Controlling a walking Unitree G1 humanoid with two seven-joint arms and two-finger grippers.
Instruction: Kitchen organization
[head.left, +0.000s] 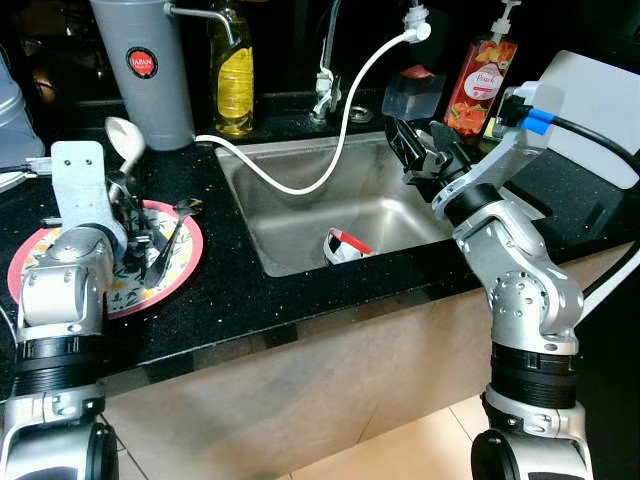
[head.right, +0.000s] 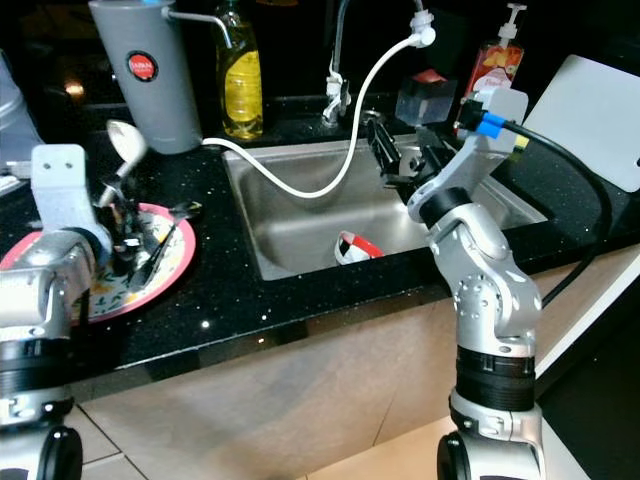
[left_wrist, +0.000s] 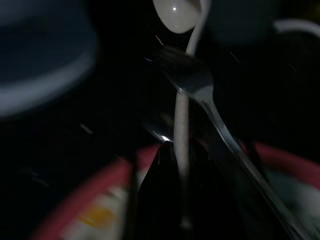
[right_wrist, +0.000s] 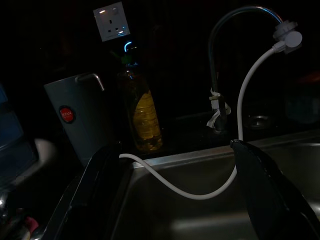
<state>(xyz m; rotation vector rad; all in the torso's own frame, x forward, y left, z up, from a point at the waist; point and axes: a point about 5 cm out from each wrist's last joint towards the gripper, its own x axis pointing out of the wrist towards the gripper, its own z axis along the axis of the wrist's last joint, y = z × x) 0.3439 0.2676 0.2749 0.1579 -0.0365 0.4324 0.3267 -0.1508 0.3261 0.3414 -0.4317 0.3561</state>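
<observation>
Two arms to weigh here, and only one near the cutlery. Sits low over the red-rimmed plate (head.left: 190, 250) on the left of the black counter (head.left: 230, 300), that left gripper (head.left: 128, 205), with fingers seemingly clamped together on the handle of the white spoon (head.left: 125, 140); hard to confirm in the dark left wrist view, but reads that way from the spoon standing tilted with its bowl up and away from the robot, off the counter. Runs along the line of the fingers, that long axis, handle toward the wrist and bowl beyond the tips. Crosses just beside the handle at a slant: a metal fork (left_wrist: 200, 85), head raised near the spoon's bowl, shaft slanting down toward the plate. Calls, by judgement, for drawing the spoon out along its own axis, away from the fork, rather than sideways across it. Hangs well apart from all this, above the right part of the sink (head.left: 300, 220): the right gripper (head.left: 420, 150), fingers spread wide with nothing between them, pointing toward the back of the counter. Lies below and to its left, on the sink floor, a red-and-white cup (head.left: 345, 245) tipped on its side, nearer this arm than the other.
</observation>
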